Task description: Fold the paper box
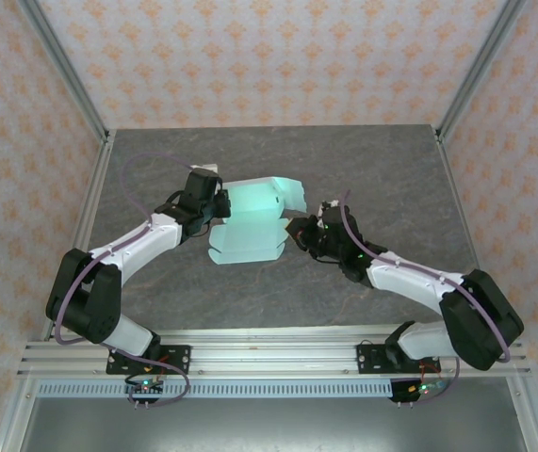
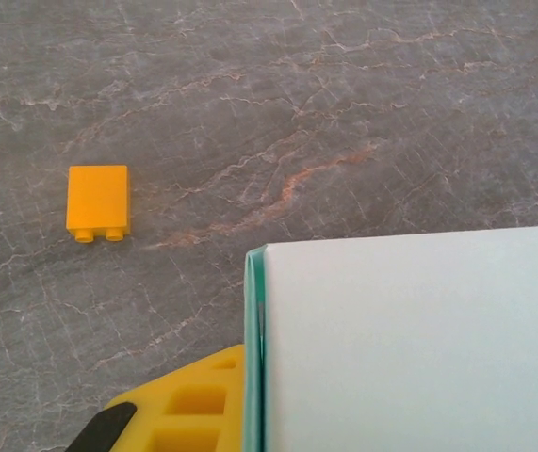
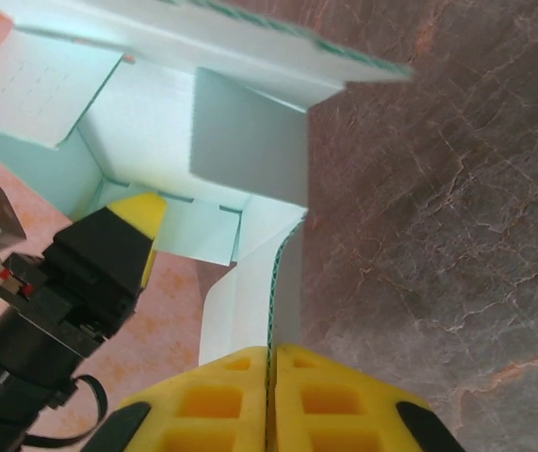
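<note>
Left gripper (image 1: 219,206) and right gripper (image 3: 270,356) each pinch a wall of the half-formed paper box (image 1: 250,224)

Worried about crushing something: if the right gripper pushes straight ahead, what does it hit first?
The paper box itself: the right gripper is pinched on its edge, and its flaps stand straight ahead. The left gripper sits off that line, though depth is unclear.

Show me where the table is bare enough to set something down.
Bare table: the far strip between the paper box and back wall, the right side beyond the right arm, and the near patch between both arms. Crowded: the middle, where left gripper and right gripper meet the box.
</note>
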Controlling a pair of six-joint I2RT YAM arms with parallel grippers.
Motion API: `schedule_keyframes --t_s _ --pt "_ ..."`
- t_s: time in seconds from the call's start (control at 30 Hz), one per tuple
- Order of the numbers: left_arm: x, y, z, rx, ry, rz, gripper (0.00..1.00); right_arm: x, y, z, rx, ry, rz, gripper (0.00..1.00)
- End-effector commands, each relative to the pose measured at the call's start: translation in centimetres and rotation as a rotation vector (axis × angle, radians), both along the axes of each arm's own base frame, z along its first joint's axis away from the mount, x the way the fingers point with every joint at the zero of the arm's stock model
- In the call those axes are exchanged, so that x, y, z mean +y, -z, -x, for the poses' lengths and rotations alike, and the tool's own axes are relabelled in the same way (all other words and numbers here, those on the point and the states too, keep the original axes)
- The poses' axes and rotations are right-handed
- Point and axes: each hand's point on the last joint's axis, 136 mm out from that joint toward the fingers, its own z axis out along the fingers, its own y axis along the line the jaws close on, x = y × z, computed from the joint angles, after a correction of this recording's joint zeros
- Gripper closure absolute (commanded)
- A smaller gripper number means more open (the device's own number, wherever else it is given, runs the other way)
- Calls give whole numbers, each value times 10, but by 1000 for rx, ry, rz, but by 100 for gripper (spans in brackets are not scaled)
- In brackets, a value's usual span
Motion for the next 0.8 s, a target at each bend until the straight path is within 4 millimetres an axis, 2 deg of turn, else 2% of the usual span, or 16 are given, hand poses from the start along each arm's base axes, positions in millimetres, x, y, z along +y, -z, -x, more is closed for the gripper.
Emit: schedule_keyframes --t_s 0.0,0.2,0.37,0.53,0.7,0.77 --pt "-4 -27 -3 -76 -18 50 99 2 -32 -10 -62 71 -130 96" --pt "0 -27 -3 -79 -35 42 99 -12 -33 -12 -80 164 -221 100" --pt "1 -23 -3 -73 -40 40 99 -12 -40 -17 -96 197 -326 100" --pt "3 -20 -3 -68 -49 34 99 -16 -38 -21 -91 241 -395 100" --pt "5 -19 -2 -64 -55 29 99 -23 -31 -22 -75 279 -374 100" --pt "6 -20 -3 -65 -56 28 99 -28 -22 -20 -52 299 -320 100"
